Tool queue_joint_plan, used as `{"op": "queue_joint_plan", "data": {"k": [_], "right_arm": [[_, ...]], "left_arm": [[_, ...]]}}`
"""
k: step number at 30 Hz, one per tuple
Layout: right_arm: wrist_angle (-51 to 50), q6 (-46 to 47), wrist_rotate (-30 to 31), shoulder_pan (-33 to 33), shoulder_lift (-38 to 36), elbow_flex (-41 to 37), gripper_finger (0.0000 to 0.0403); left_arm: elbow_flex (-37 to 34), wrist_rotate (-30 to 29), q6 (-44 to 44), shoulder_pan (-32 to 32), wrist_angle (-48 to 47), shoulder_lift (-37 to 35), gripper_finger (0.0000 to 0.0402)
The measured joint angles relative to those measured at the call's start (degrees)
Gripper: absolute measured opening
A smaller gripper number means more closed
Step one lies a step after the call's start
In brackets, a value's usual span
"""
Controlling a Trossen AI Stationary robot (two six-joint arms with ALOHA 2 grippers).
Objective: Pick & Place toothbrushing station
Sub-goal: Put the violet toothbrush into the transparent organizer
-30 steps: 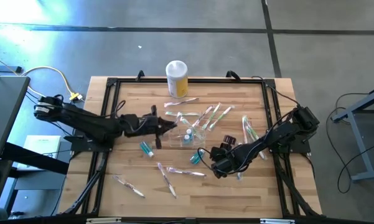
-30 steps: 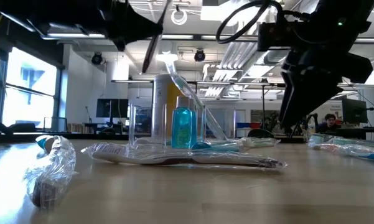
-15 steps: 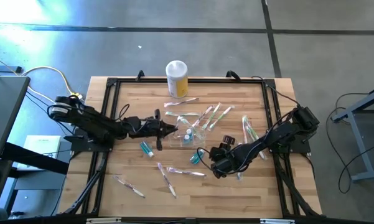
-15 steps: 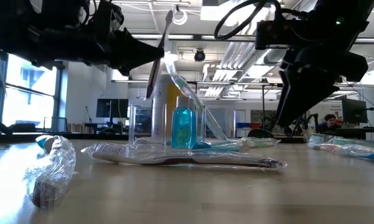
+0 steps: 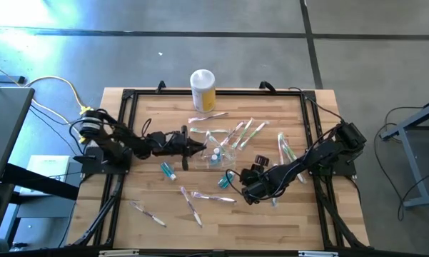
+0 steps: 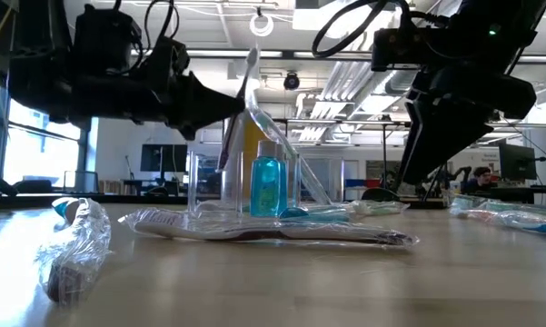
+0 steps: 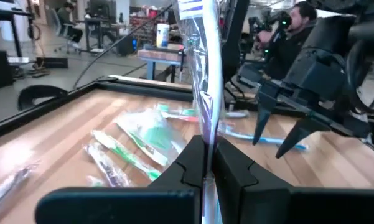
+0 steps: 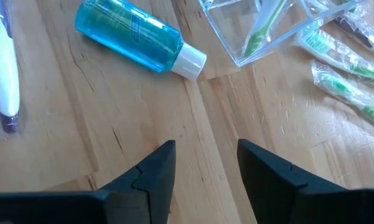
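The toothbrushing station, a clear container [image 5: 228, 152], stands mid-table with a blue bottle [image 6: 266, 186] inside; it also shows in the low view [image 6: 200, 182] and the right wrist view [image 8: 249, 34]. My left gripper [image 5: 193, 148] is just left of it and above table level, shut on a wrapped toothbrush [image 6: 239, 113]. My right gripper [image 5: 246, 188] is open and empty, low over the wood near the container's near right side, close to a lying blue bottle [image 8: 134, 34]. My left gripper pinches the wrapped toothbrush about its middle [image 7: 203, 134] between its two fingers. The fingers [image 6: 227, 102] come roughly level from the table's left and lie across the brush. The brush stands nearly upright, slightly tilted, clear of the table, its lower end [image 6: 223, 163] inside the container.
A white-lidded yellow jar [image 5: 203, 89] stands at the far edge. Several wrapped toothbrushes [image 5: 243, 132] [image 5: 289, 150] [image 5: 193, 203] and small blue bottles [image 5: 169, 170] [image 5: 224, 181] lie about. A black frame [image 5: 121, 135] runs round the table. A person shows in the room beyond.
My left gripper has gone down and a little toward the container, tipping as its arm swung in. The toothbrush it holds has come lower and more upright, so its lower end now hangs inside the container.
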Motion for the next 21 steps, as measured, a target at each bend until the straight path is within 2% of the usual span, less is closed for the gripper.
{"op": "queue_joint_plan", "data": {"k": [10, 21], "right_arm": [[1.85, 0.00, -0.07, 0.00, 0.00, -1.18, 0.0165], [2.43, -0.37, -0.02, -0.04, 0.00, -1.18, 0.0165]], "left_arm": [[0.11, 0.70, -1.81, -0.16, 3.04, 7.71, 0.0020], [0.14, 0.35, -1.68, -0.16, 1.10, 8.03, 0.0027]]}}
